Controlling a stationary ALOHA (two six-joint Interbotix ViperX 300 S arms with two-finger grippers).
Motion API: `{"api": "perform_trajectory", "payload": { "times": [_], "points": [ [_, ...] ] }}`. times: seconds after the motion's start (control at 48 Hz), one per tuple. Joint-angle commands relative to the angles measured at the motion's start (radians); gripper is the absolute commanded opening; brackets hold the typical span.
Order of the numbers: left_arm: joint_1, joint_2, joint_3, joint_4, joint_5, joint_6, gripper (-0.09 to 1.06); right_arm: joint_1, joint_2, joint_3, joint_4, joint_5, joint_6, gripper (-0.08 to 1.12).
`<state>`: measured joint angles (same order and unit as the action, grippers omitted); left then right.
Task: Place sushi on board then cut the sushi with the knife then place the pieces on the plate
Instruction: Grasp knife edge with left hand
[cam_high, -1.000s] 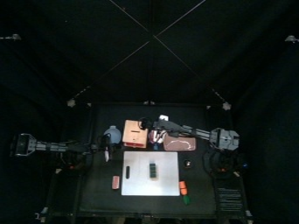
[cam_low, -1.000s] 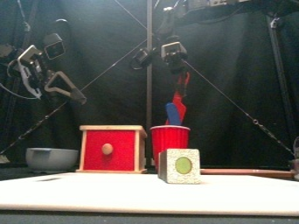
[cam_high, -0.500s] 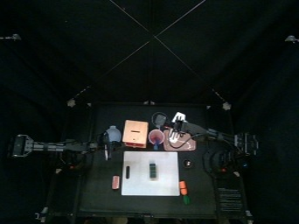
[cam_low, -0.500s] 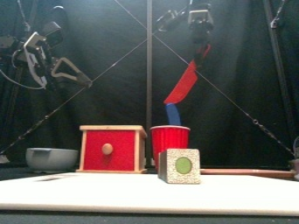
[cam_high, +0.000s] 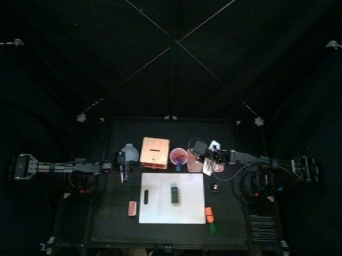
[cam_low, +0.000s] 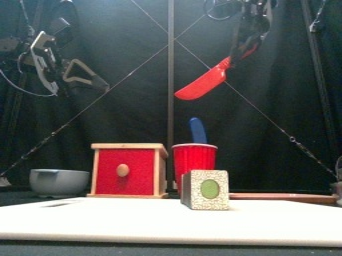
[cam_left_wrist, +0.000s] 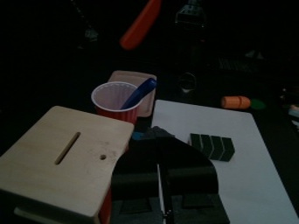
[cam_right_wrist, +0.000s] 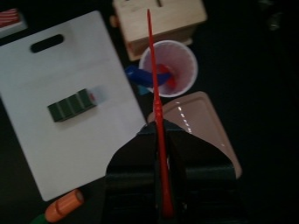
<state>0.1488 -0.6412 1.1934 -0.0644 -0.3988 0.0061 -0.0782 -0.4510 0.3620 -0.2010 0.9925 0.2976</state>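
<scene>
Sushi roll: dark green, lying near the middle of the white cutting board. It looks whole, with no gap between blocks visible in any view. Step one therefore reads as done.

Red knife: in the air behind the board and high above it, blade slanting down toward the board's left side. The right gripper has its fingers clamped on the handle, with the blade running out between them. Judgement: the knife is in hand but the cut has not begun, since the blade is well clear of the roll.

Red cup: just behind the board, with the blue knife standing in it.

Pink tray: behind the board's right part and bare. No pieces are plated yet.

Wooden box: behind the board's left part. The blue-grey bowl sits further left.

Left gripper: raised off the board's back-left corner. In its wrist view the fingers appear drawn together on nothing.

Remaining: bring the blade down onto the roll, separate the blocks, then carry them to the tray.
</scene>
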Motion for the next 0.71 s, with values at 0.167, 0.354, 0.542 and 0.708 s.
{"api": "perform_trajectory", "payload": {
  "times": [0.167,0.354,0.542,0.708],
  "points": [
    [-0.072,0.002,-0.031,0.064,-0.009,0.000,-0.01,0.121,-0.063,0.160,0.018,-0.245,0.006,0.33],
    [-0.138,0.006,-0.031,0.094,-0.009,-0.002,0.06,0.150,-0.063,0.304,0.026,-0.468,0.003,0.33],
    [-0.166,0.034,-0.041,0.091,-0.009,-0.006,0.29,0.147,-0.057,0.402,0.026,-0.621,0.003,0.33],
    [-0.179,0.087,-0.069,0.071,0.005,-0.008,0.55,0.144,-0.049,0.466,0.025,-0.730,0.002,0.33]
  ]
}}
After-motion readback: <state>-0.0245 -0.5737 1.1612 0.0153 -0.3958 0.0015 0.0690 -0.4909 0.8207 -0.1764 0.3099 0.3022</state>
